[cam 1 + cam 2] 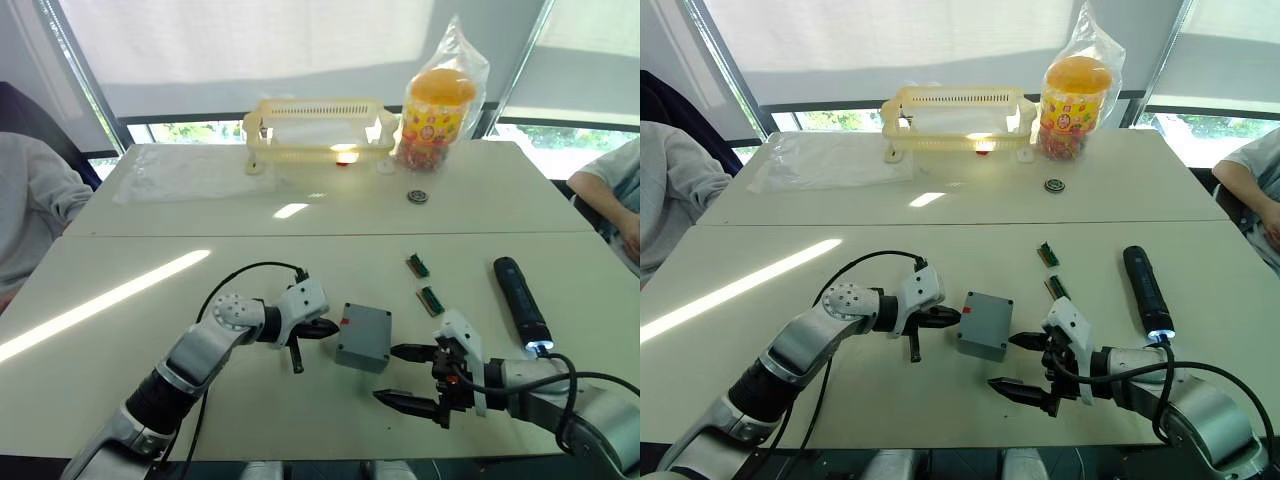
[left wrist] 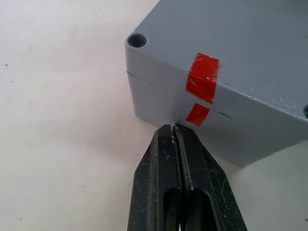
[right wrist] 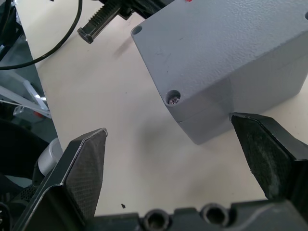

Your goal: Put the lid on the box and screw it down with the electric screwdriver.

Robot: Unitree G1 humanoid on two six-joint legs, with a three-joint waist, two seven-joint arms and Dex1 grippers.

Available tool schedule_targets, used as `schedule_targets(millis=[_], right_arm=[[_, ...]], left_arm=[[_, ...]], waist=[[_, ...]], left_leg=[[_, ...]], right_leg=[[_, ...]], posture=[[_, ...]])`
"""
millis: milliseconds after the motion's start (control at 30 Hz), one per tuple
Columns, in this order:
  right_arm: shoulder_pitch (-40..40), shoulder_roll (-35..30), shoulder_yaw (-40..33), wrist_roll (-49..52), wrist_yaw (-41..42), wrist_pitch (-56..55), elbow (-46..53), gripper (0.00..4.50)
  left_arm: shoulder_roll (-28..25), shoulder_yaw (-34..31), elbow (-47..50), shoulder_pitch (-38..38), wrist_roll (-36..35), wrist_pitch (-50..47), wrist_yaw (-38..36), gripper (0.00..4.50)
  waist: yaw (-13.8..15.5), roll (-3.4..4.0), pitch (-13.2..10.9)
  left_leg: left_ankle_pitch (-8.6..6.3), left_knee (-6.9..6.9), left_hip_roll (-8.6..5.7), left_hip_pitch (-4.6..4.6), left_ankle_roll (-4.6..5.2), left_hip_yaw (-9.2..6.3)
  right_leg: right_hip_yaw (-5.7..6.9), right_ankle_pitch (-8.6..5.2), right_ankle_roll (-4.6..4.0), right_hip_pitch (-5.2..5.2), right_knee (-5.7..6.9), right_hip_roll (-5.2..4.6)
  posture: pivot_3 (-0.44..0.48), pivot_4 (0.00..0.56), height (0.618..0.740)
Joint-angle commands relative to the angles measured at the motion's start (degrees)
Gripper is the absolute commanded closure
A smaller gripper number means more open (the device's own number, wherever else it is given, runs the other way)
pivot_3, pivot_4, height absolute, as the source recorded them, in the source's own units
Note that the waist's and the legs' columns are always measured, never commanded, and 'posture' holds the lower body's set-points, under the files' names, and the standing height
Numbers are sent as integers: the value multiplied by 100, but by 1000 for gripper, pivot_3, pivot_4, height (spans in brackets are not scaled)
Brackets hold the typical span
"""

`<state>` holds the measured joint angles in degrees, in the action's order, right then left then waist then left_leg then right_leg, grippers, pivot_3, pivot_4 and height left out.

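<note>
Jaws: left gripper [image 2: 174, 132] closed, tip touching lidded box [image 1: 363, 336]; right gripper [image 1: 402, 376] wide, beside box.

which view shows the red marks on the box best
The left wrist view: the two red marks sit close up on the box, one above the lid seam and one below. The eye views show only a red speck; the right wrist view catches a sliver.

Far side of the box [image 2: 226, 72] cut off; small green connector pieces' [image 1: 425, 283] details indistinct.
</note>
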<state>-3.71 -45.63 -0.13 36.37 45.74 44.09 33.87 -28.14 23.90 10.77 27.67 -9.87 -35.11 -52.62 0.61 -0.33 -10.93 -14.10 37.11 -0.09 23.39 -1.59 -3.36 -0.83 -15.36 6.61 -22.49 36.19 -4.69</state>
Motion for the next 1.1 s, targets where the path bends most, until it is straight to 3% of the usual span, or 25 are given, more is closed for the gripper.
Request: schedule_targets(millis=[33,567,733,867,967,1067,1100], right_arm=[[38,92,-143,91,-66,-80,205,29],[253,26,-166,-41,19,-136,0,29],[314,-140,-1587,853,-332,513,204,29],[647,34,-2554,1699,-911,882,97,29],[817,324,-2402,1212,-1364,557,-210,29],[803,570,-1797,314,-1567,-73,-653,29],[775,627,-1614,43,-1582,-296,-804,270]], left_arm=[[-28,41,256,-5,-111,40,-205,4500],[7,7,526,-141,-190,-165,-269,4500],[-409,-546,641,-138,-199,-212,-187,4500],[-636,-1393,949,125,-939,-795,-289,4500],[-641,-1794,1224,261,-1587,-1331,-360,4500],[-615,-1849,1419,258,-1944,-1609,-316,4500],[-616,-1800,1453,238,-1951,-1619,-269,4500]], waist=[[1,0,0],[1,0,0],[4,0,0],[0,0,0],[7,-3,1],[-7,-1,1],[-13,-2,1]], left_leg=[[0,0,0,0,0,0],[0,1,0,0,0,0],[0,1,0,0,0,0],[0,0,2,-1,0,-2],[0,0,2,-1,0,-4],[0,0,1,-2,0,3],[0,0,0,0,0,6]], right_leg=[[0,0,0,0,0,0],[0,0,0,0,0,0],[-1,0,0,0,1,-1],[0,1,0,-2,6,1],[3,0,1,1,6,1],[-1,0,3,4,3,-1],[-3,0,3,0,3,-2]], posture=[[0,150,740],[0,150,740],[0,150,740],[0,150,740],[0,150,740],[0,150,740],[0,150,740]])
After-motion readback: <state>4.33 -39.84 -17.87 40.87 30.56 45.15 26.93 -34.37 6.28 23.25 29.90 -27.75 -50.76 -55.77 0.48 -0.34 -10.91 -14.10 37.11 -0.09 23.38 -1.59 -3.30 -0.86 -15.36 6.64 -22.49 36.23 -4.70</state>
